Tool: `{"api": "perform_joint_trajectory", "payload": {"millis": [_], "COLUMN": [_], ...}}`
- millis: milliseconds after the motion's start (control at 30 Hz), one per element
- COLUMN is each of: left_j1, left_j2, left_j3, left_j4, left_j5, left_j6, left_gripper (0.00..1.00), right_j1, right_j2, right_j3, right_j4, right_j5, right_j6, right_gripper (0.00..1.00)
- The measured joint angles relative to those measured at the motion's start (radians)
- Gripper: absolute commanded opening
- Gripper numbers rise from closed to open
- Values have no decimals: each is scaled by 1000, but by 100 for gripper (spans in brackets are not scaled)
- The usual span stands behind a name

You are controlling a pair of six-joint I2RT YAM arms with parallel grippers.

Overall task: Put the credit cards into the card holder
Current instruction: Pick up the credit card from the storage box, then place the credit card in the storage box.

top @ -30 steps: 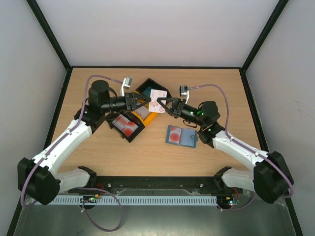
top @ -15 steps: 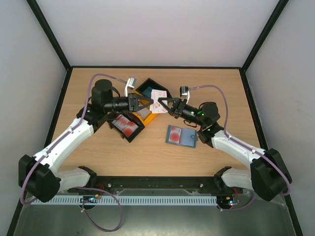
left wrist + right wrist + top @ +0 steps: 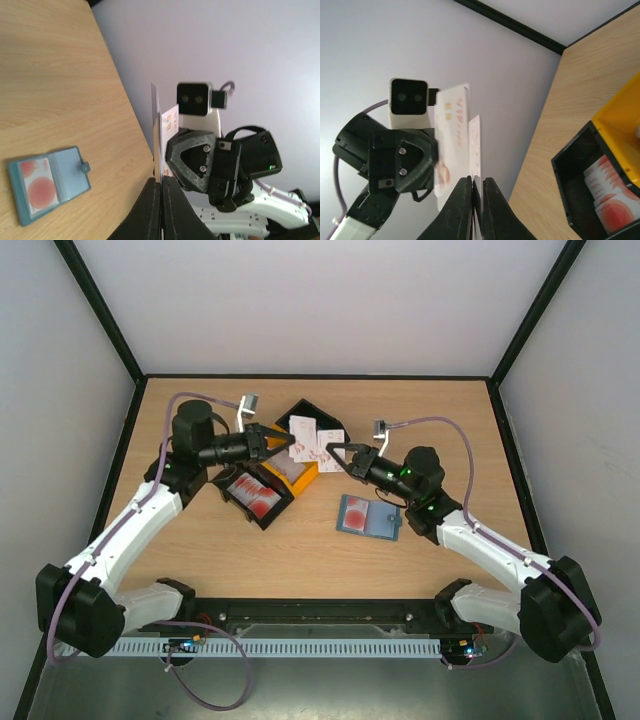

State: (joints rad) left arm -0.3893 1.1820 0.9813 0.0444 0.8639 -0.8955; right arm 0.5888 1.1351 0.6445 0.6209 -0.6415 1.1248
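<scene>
Credit card [image 3: 155, 125] in left claw [image 3: 161, 184], another in right claw [image 3: 476, 184]

- Right fingers [image 3: 462, 210]: pressed together on a credit card [image 3: 475, 145], white with red print, seen edge-on.
- Left fingers [image 3: 407, 162]: facing, holding a second credit card [image 3: 451, 135]; white wrist camera [image 3: 409, 97] above.
- Desk [image 3: 580, 85], wooden: black tray [image 3: 570, 175] of red-printed cards [image 3: 605, 187], touching a yellow tray [image 3: 620, 116].

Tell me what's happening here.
Each arm holds a white-and-red card in the air. The left gripper is shut on the first card, the right gripper on the second card, close together. The wallet lies open on the table with a third card showing inside; neither held card is in it yet.
</scene>
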Motion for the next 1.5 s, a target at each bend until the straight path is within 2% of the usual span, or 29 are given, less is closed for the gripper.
{"api": "perform_joint_trajectory", "payload": {"millis": [233,367,600,800,1133,1367,1500], "left_j1": [87,97,77,42,29,24,13], "left_j2": [-14,16,267,478,661,739,748], "left_j3": [-2,16,101,182,380,402,421], "left_j4": [0,-98,-315,-422,-510,-578,-605], "left_j5": [-2,-53,-287,-451,-567,-546,-535], "left_j6": [-1,106,312,382,460,508,535], "left_gripper": [2,2,2,2,3,10,23], "right_j1": [-13,-14,-14,-14,-14,-14,-14], "right_j2": [-3,-20,-66,-74,-75,-75,-75], "right_j3": [-27,-31,-57,-80,-97,-98,-98], "right_j4": [-27,-67,-180,-249,-283,-298,-304], "right_j5": [30,64,161,203,227,235,237], "right_j6": [-17,-43,-109,-137,-146,-153,-156], "right_gripper": [2,2,2,2,2,2,2]}}
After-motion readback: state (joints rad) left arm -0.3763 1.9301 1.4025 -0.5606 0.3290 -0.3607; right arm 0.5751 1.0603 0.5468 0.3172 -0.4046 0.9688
